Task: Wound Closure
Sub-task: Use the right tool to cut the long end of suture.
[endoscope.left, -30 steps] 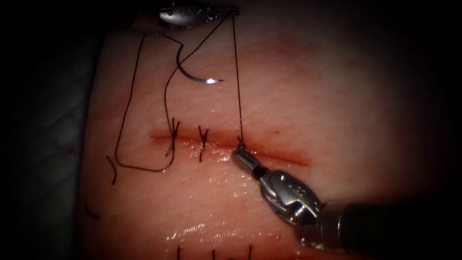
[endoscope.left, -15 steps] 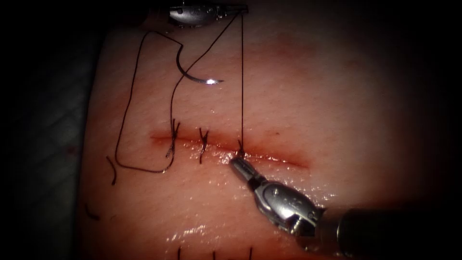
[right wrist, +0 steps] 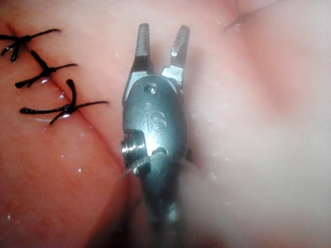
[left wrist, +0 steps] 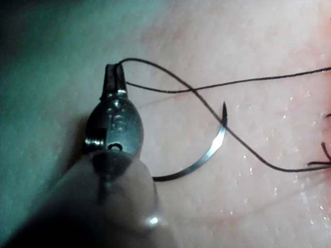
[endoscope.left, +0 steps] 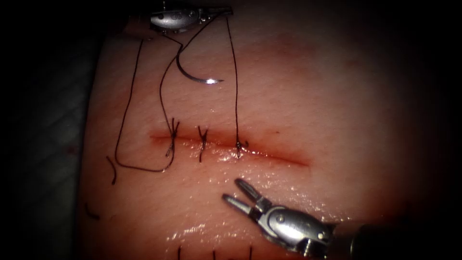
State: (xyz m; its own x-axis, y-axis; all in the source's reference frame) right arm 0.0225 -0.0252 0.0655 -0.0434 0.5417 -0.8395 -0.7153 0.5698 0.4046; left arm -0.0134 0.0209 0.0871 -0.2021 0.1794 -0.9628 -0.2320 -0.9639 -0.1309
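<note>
The cut (endoscope.left: pixel 274 156) runs across the tissue (endoscope.left: pixel 337 96) and carries three knotted stitches; the rightmost knot (endoscope.left: pixel 238 143) is the newest. My left tool (endoscope.left: pixel 226 9) is at the far edge, shut on the thread (endoscope.left: pixel 236 82), which runs down to that knot. The curved needle (endoscope.left: pixel 197 77) lies free on the tissue beyond the cut, held by neither tool. In the left wrist view the shut jaws (left wrist: pixel 115 77) grip the thread (left wrist: pixel 232 82) beside the needle (left wrist: pixel 207 155). My right tool (endoscope.left: pixel 233 189) is on the near side of the cut, open and holding nothing (right wrist: pixel 162 31).
A long thread loop (endoscope.left: pixel 127 106) trails over the left part of the tissue from the leftmost stitch (endoscope.left: pixel 172 137). Cut ends of thread (endoscope.left: pixel 113 171) lie near the left edge. Red fluid lines the cut. Older stitches (endoscope.left: pixel 214 253) show at the near edge.
My right tool has opened, let go at the rightmost knot and drawn back toward the near side. The left tool has shifted left and the thread to the knot has slackened slightly.
</note>
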